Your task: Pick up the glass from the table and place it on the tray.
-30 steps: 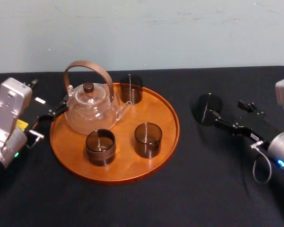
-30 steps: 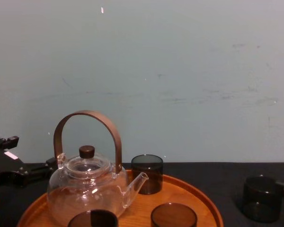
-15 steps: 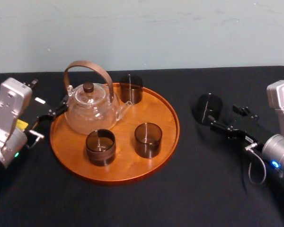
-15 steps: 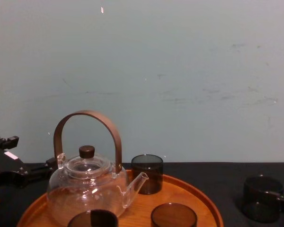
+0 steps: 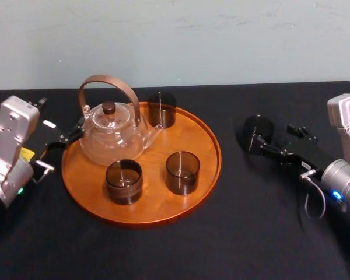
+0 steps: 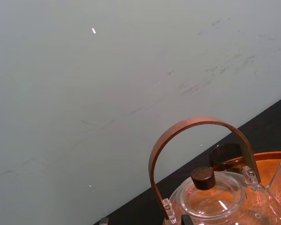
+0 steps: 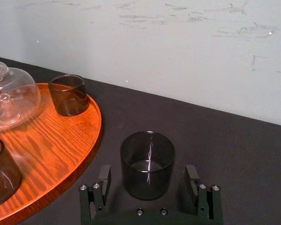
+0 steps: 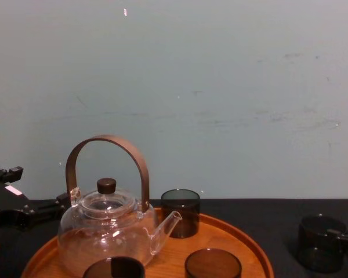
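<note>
The glass, a dark smoky tumbler, stands upright on the black table, to the right of the tray. My right gripper reaches in from the right, open around it. In the right wrist view the glass sits between the two fingers with a gap on each side of it. From the chest camera the glass shows at the lower right. My left gripper rests at the tray's left edge, beside the teapot.
The round orange-brown tray holds a clear glass teapot with a brown handle and three dark glasses. Bare wood shows on the tray's right side. A pale wall rises behind the table.
My right gripper has come slightly forward and down around the glass. The glass, the tray's contents and the left arm have not moved.
</note>
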Available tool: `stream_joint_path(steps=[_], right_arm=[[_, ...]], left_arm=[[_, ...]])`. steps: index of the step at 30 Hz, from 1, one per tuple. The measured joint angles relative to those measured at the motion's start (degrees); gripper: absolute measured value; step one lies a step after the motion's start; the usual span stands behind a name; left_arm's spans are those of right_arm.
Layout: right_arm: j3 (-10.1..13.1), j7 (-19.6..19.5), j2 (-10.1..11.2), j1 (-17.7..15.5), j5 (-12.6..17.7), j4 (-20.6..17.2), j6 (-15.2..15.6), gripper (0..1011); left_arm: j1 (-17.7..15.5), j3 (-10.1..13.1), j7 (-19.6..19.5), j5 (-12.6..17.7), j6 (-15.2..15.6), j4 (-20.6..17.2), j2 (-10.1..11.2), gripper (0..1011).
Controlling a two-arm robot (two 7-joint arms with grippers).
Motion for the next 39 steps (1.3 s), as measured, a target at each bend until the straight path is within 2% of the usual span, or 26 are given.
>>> stream_joint_path(steps=[21,39], right_arm=[[-1.9,1.5,-1.8,4.1,-0.7,6.3,-1.9,1002],[-2.6,1.9,-2.7,6.3,-1.3,9.6,-2.7,1002]], left_arm=[[0.0,0.0,0.0,0.0,0.0,0.0,0.0,1001],[0.0,0.0,0.0,0.0,0.0,0.0,0.0,1001]])
